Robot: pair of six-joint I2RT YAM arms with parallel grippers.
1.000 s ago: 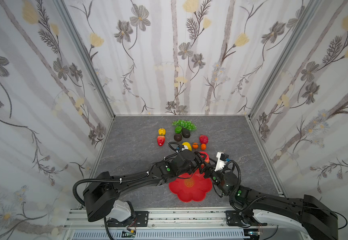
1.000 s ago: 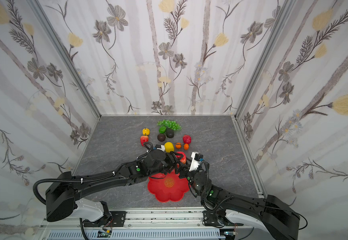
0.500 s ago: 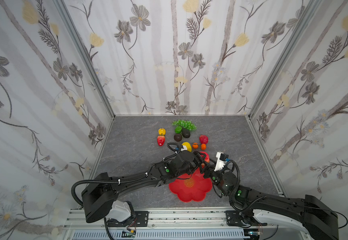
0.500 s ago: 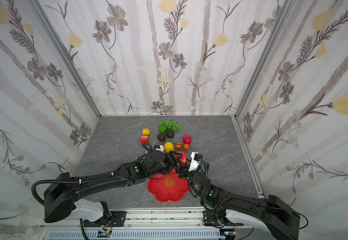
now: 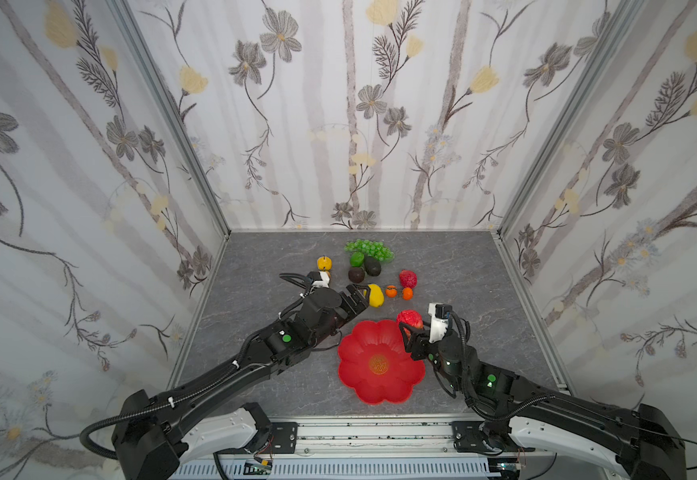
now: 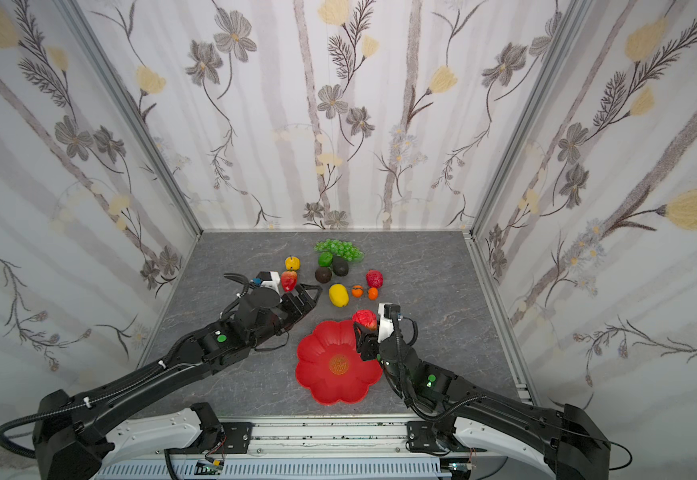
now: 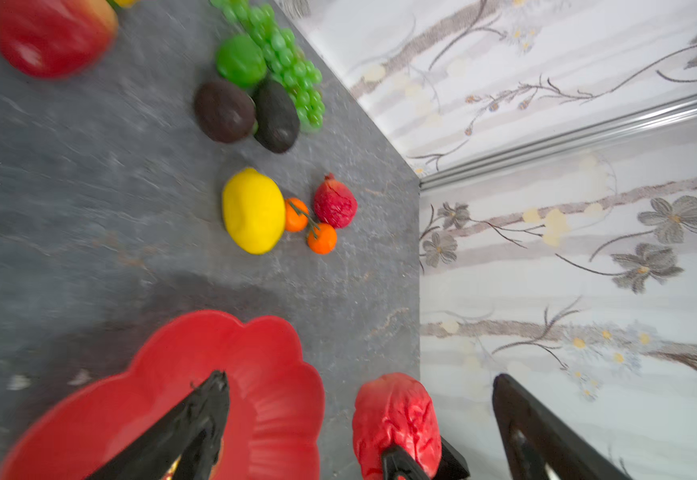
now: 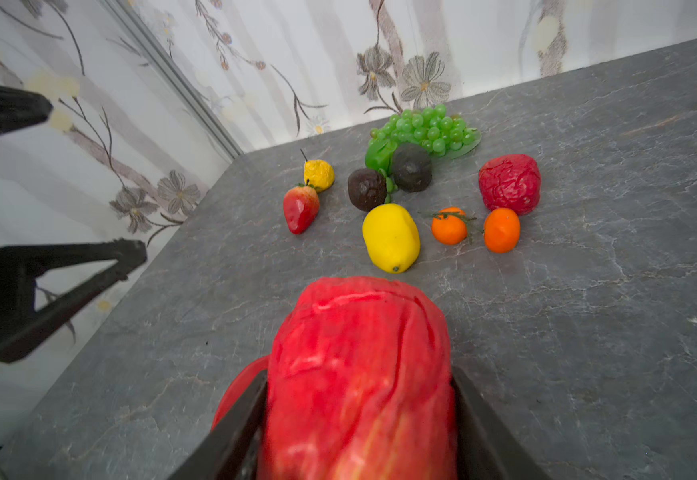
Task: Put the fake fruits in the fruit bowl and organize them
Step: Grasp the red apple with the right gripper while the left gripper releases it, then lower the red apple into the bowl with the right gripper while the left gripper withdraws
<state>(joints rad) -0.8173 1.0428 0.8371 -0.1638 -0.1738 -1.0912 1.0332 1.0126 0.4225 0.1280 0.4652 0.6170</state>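
The red fruit bowl [image 5: 380, 399] [image 6: 338, 399] sits at the front middle, and nothing lies in it. My right gripper [image 5: 411, 328] [image 8: 359, 374] is shut on a wrinkled red fruit [image 5: 409, 319] [image 8: 359, 365] over the bowl's far right rim. My left gripper [image 5: 361, 297] [image 6: 311, 299] [image 7: 359, 378] hangs open and holds nothing, just left of the yellow lemon [image 5: 375, 296]. Behind lie two oranges [image 5: 391, 291], a dark red fruit [image 5: 408, 278], two avocados [image 5: 372, 266], a lime [image 5: 356, 259], green grapes [image 5: 369, 249], a yellow pear [image 5: 324, 263] and a strawberry [image 6: 289, 280].
Flowered walls [image 5: 172, 208] close in the grey table [image 5: 463, 282] on three sides. The loose fruits cluster at the back middle. The left arm [image 5: 255, 357] lies across the table's left half. A metal rail [image 5: 380, 428] runs along the front edge.
My left gripper has opened wide and drawn back to the left, away from the red fruit. The right gripper closed a little and keeps the fruit by the bowl's rim.
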